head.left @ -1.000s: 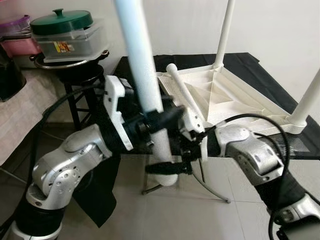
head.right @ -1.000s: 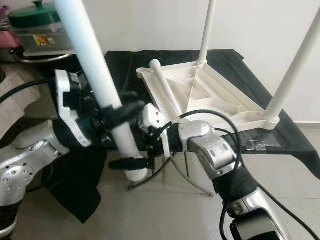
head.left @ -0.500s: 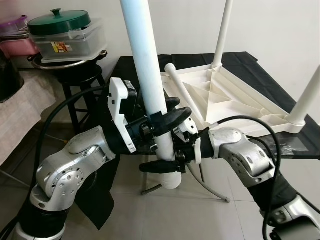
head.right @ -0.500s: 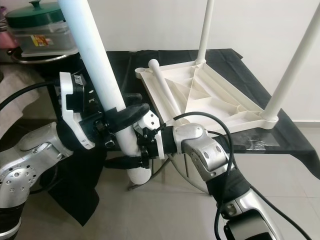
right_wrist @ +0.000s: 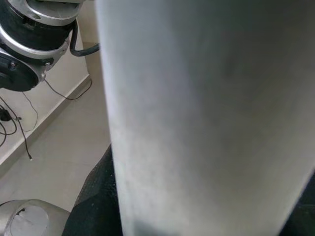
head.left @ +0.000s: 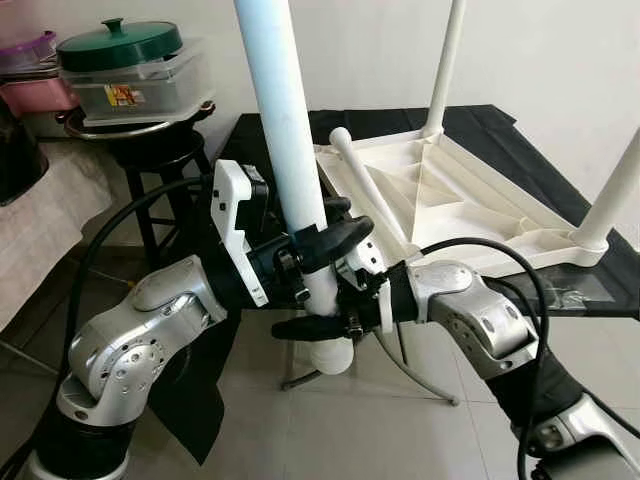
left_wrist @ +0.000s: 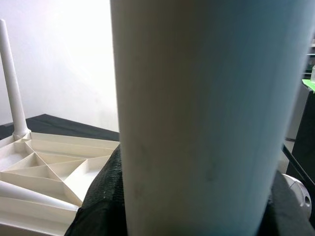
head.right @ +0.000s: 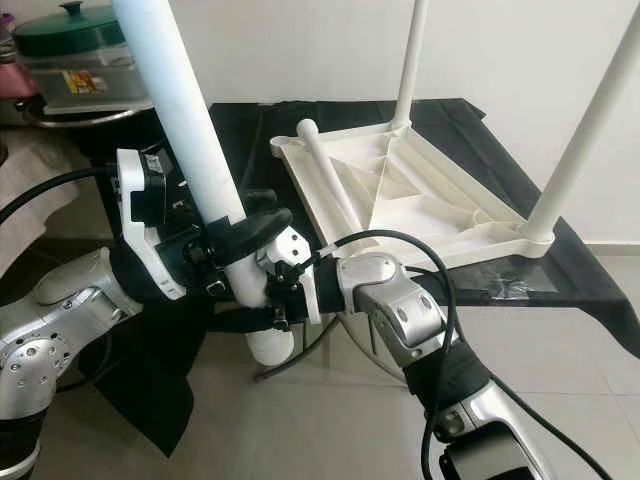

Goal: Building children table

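A thick white table leg (head.left: 285, 150) stands nearly upright in front of me, close up in the left wrist view (left_wrist: 197, 123) and the right wrist view (right_wrist: 197, 123). My left gripper (head.left: 332, 240) is shut around its lower part. Just below, my right gripper (head.left: 316, 325) is shut on the same leg near its bottom end. Behind, the white tabletop (head.left: 480, 215) lies upside down on a table draped in black cloth (head.left: 520, 150). Two legs (head.left: 446, 65) (head.left: 612, 200) stand fitted in its far and right corners. A loose leg (head.left: 365, 190) lies along its near left edge.
At the left, a black stool (head.left: 150, 160) carries a metal pot and a clear box with a green lid (head.left: 120, 45). A cloth-covered surface (head.left: 40, 215) is at the far left. Tiled floor (head.left: 380, 430) lies below, and a white wall is behind the table.
The held leg has shifted a little and stands slightly more upright. My right arm has drawn in closer to it. Both grips are unchanged.
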Controlling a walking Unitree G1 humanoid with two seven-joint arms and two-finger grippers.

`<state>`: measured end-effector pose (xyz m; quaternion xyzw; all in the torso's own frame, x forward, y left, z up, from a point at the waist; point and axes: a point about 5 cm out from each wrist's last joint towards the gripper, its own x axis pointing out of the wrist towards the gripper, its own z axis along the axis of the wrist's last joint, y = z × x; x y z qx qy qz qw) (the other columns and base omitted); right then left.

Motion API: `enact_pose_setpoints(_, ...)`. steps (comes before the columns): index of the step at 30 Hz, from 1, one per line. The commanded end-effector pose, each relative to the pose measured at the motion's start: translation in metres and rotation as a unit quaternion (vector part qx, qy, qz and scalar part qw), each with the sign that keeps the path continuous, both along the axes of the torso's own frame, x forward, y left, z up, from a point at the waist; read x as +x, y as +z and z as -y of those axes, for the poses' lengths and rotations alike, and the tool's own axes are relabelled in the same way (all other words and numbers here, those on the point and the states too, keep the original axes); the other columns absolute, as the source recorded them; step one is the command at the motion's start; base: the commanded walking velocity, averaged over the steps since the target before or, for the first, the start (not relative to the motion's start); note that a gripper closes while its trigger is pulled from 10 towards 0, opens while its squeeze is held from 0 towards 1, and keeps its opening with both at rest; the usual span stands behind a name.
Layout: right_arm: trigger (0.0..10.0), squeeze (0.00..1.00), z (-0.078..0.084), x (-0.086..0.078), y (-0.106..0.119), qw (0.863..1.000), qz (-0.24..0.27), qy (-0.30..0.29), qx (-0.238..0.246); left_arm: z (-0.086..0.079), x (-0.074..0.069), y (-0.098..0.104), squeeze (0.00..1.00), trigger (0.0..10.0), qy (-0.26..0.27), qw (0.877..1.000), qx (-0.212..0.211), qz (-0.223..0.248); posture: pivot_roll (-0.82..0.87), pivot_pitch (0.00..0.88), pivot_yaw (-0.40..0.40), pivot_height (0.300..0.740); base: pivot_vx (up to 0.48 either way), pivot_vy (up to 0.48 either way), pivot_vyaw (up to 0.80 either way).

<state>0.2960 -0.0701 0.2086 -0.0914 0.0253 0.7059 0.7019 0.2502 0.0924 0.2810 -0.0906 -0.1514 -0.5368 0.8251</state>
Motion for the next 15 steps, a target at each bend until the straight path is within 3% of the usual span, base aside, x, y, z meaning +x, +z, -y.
enact_pose_setpoints(1, 0.0, 0.0, -0.017, -0.005, -0.006, 1.0, -0.002, 0.015, -0.007, 0.015, -0.007, 0.003, 0.0, 0.0, -0.052, 0.999, -0.015, 0.008, -0.07, 0.014, 0.016, 0.74, 0.0, 0.0, 0.0)
enact_pose_setpoints(2, 0.0, 0.0, -0.017, -0.005, -0.006, 1.0, -0.002, 0.015, -0.007, 0.015, -0.007, 0.003, 0.0, 0.0, -0.052, 0.999, -0.015, 0.008, -0.07, 0.014, 0.016, 0.74, 0.0, 0.0, 0.0)
enact_pose_setpoints(3, 0.0, 0.0, -0.016, -0.004, -0.006, 1.0, -0.001, 0.009, -0.007, 0.013, -0.005, 0.003, 0.0, 1.8, -0.037, 0.999, -0.015, 0.009, -0.07, 0.015, 0.015, 0.74, 0.0, 0.0, 0.0)
enact_pose_setpoints(4, 0.0, 0.0, -0.015, -0.004, -0.007, 1.0, 0.0, 0.002, -0.008, 0.011, -0.002, 0.004, 0.0, 1.8, -0.019, 1.0, -0.015, 0.01, -0.07, 0.015, 0.015, 0.74, 0.0, 0.0, 0.0)
enact_pose_setpoints(5, 0.0, 0.0, -0.015, -0.004, -0.007, 1.0, 0.001, 0.0, -0.008, 0.01, -0.001, 0.004, 0.34, 10.0, -0.016, 1.0, -0.015, 0.01, -0.07, 0.015, 0.015, 0.74, 0.0, 0.0, 0.0)
enact_pose_setpoints(6, 0.0, 0.0, -0.013, -0.001, -0.008, 1.0, 0.002, -0.017, -0.006, 0.005, 0.002, 0.008, 1.0, 10.0, -0.006, 0.999, -0.035, 0.008, -0.07, 0.016, 0.016, 0.74, 0.0, 0.0, 0.0)
enact_pose_setpoints(9, 0.0, 0.0, -0.006, 0.007, -0.008, 0.998, 0.006, -0.065, 0.001, -0.012, 0.008, 0.019, 1.0, 10.0, 0.016, 0.997, -0.08, 0.005, -0.08, 0.018, 0.017, 0.74, 0.0, 0.0, 0.0)
enact_pose_setpoints(12, 0.0, 0.0, -0.004, 0.01, -0.008, 0.997, 0.008, -0.08, 0.004, -0.018, 0.009, 0.022, 1.0, 10.0, 0.022, 0.996, -0.089, 0.005, -0.08, 0.02, 0.018, 0.74, 0.0, 0.0, 0.0)
enact_pose_setpoints(15, 0.0, 0.0, 0.009, 0.02, -0.006, 0.99, 0.01, -0.141, 0.024, -0.043, 0.01, 0.026, 1.0, 10.0, 0.055, 0.994, -0.098, 0.01, -0.08, 0.023, 0.02, 0.74, 0.0, 0.0, 0.0)
